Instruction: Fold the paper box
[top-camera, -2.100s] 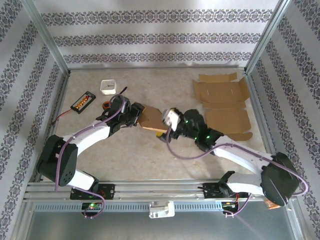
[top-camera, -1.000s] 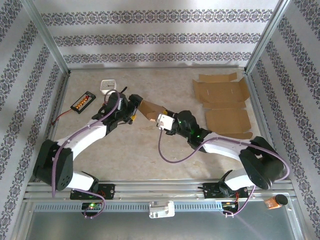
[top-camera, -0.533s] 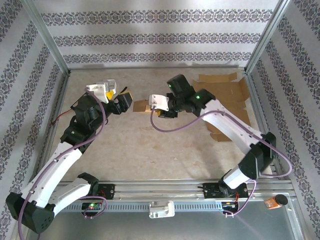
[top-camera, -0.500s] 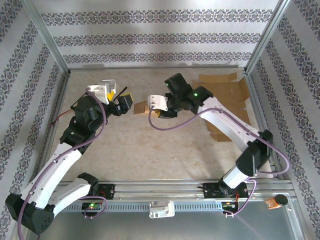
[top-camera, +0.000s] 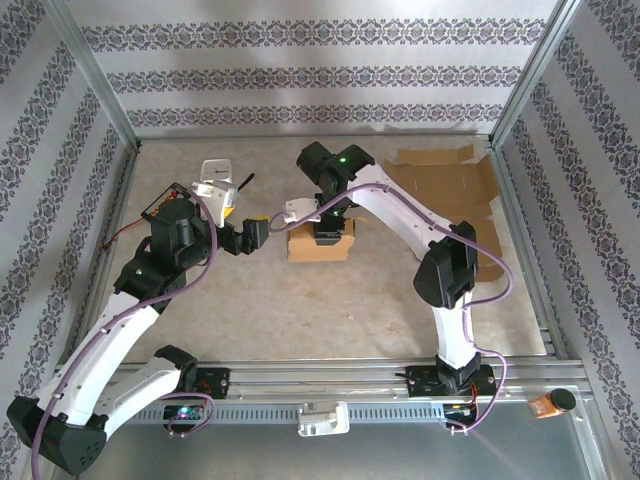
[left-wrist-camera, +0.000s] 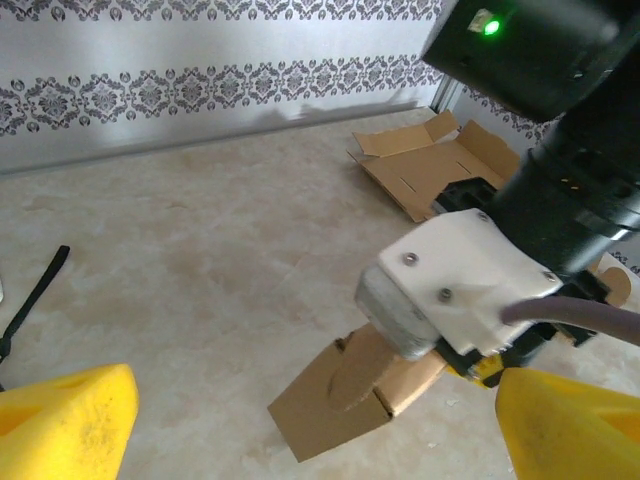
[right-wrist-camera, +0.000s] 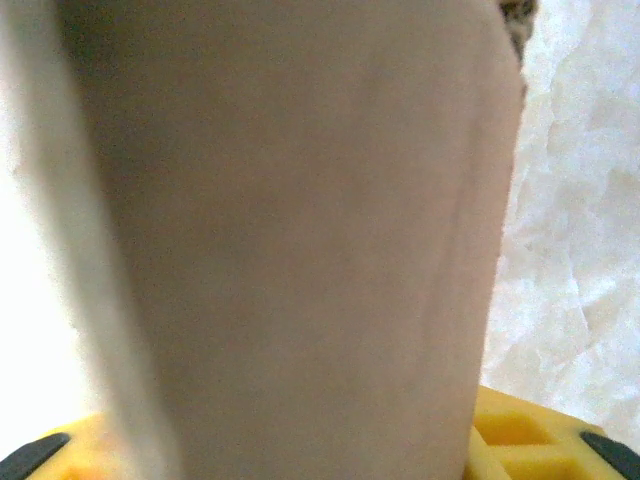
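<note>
Nearest you, the aluminium rail (top-camera: 300, 378) carries both arm bases, and beyond it a wide stretch of bare beige tabletop (top-camera: 300, 310) lies free up to the near edge of the brown folded cardboard box (top-camera: 305, 248). That box sits on the tabletop about mid-width. Just to its left your left gripper (top-camera: 256, 232) hangs with its yellow fingers (left-wrist-camera: 65, 425) spread wide apart and nothing between them, close to the box's left edge but not touching. Your right gripper (top-camera: 328, 228) comes down onto the box top from the far side. Its wrist view shows a cardboard panel between its fingers, but you cannot tell whether it is clamped. Farther right, flat cardboard blanks (top-camera: 445, 183) lie against the right frame. The patterned back wall (top-camera: 320, 80) closes the far edge.
</note>
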